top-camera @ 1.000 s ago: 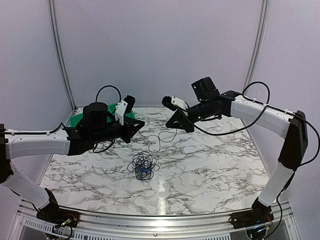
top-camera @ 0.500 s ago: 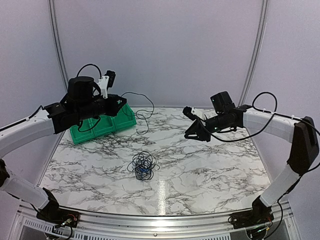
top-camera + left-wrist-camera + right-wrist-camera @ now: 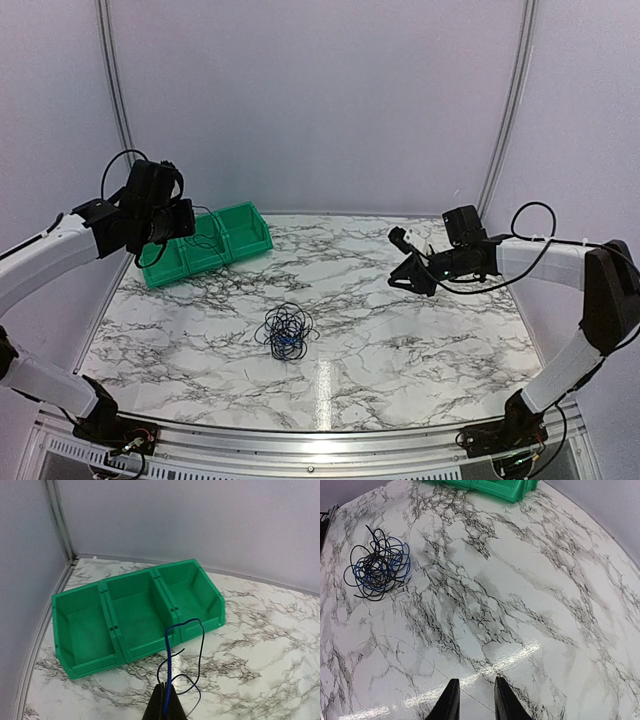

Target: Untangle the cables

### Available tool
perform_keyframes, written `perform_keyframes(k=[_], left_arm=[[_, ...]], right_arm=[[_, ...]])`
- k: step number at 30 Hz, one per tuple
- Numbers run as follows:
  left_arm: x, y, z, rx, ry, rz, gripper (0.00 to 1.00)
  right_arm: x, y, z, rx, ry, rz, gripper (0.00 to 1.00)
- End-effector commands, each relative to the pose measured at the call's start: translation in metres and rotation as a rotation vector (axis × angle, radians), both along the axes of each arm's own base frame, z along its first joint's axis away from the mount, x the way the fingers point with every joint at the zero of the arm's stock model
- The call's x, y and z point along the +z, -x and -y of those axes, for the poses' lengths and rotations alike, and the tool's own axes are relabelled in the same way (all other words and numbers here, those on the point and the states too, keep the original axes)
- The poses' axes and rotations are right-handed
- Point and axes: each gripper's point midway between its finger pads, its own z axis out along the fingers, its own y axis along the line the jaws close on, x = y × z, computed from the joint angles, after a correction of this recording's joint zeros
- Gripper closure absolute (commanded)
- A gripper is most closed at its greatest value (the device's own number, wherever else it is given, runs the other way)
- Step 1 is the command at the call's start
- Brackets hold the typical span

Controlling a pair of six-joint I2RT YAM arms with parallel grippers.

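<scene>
A loose tangle of thin black and dark-blue cables [image 3: 285,333] lies on the marble table, near its middle; it also shows in the right wrist view [image 3: 377,570]. My left gripper [image 3: 188,222] is raised at the far left, over the green bin. In the left wrist view it [image 3: 166,700] is shut on a separate thin wire, blue running into black [image 3: 169,650], that loops out ahead of the fingertips above the table. My right gripper [image 3: 405,272] hovers over the table's right side, apart from the tangle; in its wrist view it [image 3: 475,700] is open and empty.
A green three-compartment bin [image 3: 255,243] stands at the back left; its compartments look empty in the left wrist view [image 3: 125,655], and its edge shows in the right wrist view [image 3: 485,487]. Walls enclose the table on three sides.
My left arm has swung up, back and left to the bin, carrying the single wire away from the middle. My right arm has drawn back to the right and lower. The tangle has not moved.
</scene>
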Motion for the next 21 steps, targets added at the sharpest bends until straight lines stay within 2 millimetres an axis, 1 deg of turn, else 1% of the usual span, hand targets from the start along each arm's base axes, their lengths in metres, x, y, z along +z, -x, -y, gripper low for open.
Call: perform_keyframes(k=[1, 5, 6, 8, 10, 12, 16, 19, 21], left_arm=[[0.006, 0.002, -0.054, 0.223, -0.072, 0.005, 1.00], [0.009, -0.008, -0.088, 0.349, -0.134, 0.001, 1.00], [0.010, -0.011, -0.096, 0.374, -0.156, 0.000, 0.96], [0.011, -0.016, -0.111, 0.422, -0.185, -0.005, 0.94], [0.010, -0.023, -0.121, 0.448, -0.177, -0.014, 0.94], [0.004, -0.030, -0.130, 0.472, -0.168, -0.032, 1.00], [-0.015, -0.047, -0.143, 0.503, -0.163, -0.074, 1.00], [-0.029, -0.061, -0.142, 0.484, -0.154, -0.090, 1.00], [-0.035, -0.070, -0.140, 0.475, -0.157, -0.096, 1.00]], right_arm=[[0.020, -0.011, 0.000, -0.010, -0.007, 0.091, 0.74], [0.017, -0.009, 0.002, -0.004, 0.003, 0.094, 0.74], [0.018, -0.009, 0.002, -0.004, 0.003, 0.097, 0.74], [0.020, -0.009, 0.002, -0.004, 0.001, 0.103, 0.74], [0.024, -0.008, 0.002, -0.004, -0.002, 0.113, 0.74], [0.026, -0.007, 0.003, -0.004, 0.000, 0.123, 0.73], [0.024, -0.007, 0.005, -0.005, 0.011, 0.136, 0.73], [0.025, -0.006, 0.006, -0.005, 0.015, 0.145, 0.73], [0.025, -0.006, 0.006, -0.005, 0.018, 0.151, 0.73]])
